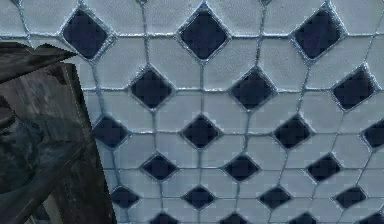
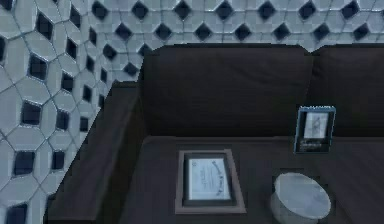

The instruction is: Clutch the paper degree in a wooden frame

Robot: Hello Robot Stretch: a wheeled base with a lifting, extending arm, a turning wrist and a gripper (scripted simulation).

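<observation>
Degree paper in wooden frame (image 2: 208,180) lying flat near front edge of dark sofa (image 2: 220,80) seat, print too small to read; round grey thing (image 2: 302,197) near it. Farther back, small upright dark frame (image 2: 315,130) against backrest. Claw state: cannot tell.

The robot's base stands with its front turned toward a white tiled wall with dark blue diamonds (image 1: 230,120), and the side on which its arm reaches out faces a dark cushioned sofa (image 2: 230,85).
</observation>
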